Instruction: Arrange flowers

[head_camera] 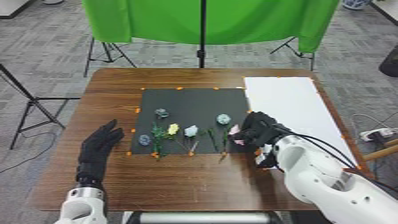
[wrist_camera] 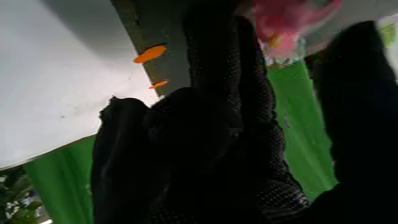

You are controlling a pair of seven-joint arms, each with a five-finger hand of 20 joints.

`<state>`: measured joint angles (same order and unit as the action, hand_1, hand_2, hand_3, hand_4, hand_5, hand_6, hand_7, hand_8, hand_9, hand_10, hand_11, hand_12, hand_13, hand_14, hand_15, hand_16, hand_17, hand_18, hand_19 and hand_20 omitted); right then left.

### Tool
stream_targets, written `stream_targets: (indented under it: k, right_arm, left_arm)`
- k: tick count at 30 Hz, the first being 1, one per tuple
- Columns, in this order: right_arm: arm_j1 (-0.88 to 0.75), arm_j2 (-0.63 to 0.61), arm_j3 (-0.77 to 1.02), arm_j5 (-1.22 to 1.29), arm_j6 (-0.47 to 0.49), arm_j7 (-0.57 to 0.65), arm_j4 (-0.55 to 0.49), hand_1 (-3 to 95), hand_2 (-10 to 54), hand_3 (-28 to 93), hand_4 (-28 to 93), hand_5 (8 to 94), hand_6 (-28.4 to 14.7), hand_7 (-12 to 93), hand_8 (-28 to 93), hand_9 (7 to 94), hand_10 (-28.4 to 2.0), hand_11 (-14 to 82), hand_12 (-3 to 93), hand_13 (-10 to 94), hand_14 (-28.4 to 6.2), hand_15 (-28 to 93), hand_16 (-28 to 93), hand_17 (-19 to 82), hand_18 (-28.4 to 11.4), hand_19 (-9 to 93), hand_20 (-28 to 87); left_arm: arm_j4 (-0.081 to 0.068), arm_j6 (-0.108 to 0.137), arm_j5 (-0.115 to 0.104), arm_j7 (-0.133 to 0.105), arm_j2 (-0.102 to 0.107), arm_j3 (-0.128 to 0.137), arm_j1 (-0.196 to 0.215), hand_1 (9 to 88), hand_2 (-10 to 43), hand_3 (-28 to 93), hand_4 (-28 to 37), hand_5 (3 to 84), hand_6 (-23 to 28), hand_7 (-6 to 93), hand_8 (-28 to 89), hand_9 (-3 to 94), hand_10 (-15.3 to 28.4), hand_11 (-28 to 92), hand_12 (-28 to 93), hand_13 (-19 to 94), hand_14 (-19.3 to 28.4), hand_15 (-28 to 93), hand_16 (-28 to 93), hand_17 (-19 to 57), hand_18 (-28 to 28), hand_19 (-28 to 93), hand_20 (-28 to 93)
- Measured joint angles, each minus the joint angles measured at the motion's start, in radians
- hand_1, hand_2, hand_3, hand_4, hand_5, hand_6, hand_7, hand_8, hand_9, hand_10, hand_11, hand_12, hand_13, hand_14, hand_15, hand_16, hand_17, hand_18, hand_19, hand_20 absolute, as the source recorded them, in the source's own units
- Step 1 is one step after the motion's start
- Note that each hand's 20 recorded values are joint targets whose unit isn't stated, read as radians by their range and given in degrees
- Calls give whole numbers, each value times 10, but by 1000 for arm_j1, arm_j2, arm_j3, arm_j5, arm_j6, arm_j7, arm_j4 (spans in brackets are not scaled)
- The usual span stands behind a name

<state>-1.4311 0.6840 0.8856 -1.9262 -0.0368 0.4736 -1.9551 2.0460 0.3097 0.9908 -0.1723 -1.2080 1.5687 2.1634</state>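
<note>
My right hand point(head_camera: 258, 129) is at the right edge of the dark mat point(head_camera: 200, 97), with a pink flower point(head_camera: 234, 130). In the right wrist view, my right hand point(wrist_camera: 213, 65) is nearly closed, holding the pink flower point(wrist_camera: 286, 22) between thumb and fingertips. Other flowers lie on the mat: a yellow one point(head_camera: 173, 128), a pale one point(head_camera: 191, 131), a light blue one point(head_camera: 223, 119), a grey-blue one point(head_camera: 162, 113) and a purplish one point(head_camera: 145, 140). My left hand point(head_camera: 98, 145) hovers open left of the mat.
A white sheet point(head_camera: 298, 100) covers the table's right side beside the mat. Orange marks line the mat's edges. A small black-and-white part of my right wrist shows just below the hand. Beyond the brown table point(head_camera: 200, 182), a green cloth point(head_camera: 160, 20) hangs on stands.
</note>
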Motion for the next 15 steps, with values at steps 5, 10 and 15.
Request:
stream_targets:
  k: [5,10,15]
  right_arm:
    - [-35,7,58,17,0,-4,-23,312,-95,546,-213,759,-28,189,-66,829,-146,282,239,888,-34,630,314,657,-127,932,602]
    - [-67,25,131,38,-10,-6,-45,309,-95,596,-152,750,-28,184,-66,820,-146,275,242,878,-44,611,318,634,-133,932,574]
    - [-151,61,336,239,11,-116,-75,279,-25,629,-146,706,-15,184,-70,781,-154,240,237,776,-100,480,281,492,-156,830,425]
  left_arm:
    - [0,-7,3,-1,0,0,0,262,70,640,-264,437,44,108,-65,439,136,175,108,325,168,208,-11,54,107,84,166]
    - [0,-16,6,-3,-2,1,0,261,64,640,-262,436,43,108,-64,440,136,175,108,326,169,207,-10,54,107,83,166]
    - [0,-26,10,-7,-2,1,0,260,61,641,-262,441,41,112,-64,442,135,175,109,329,168,208,-9,56,108,83,166]
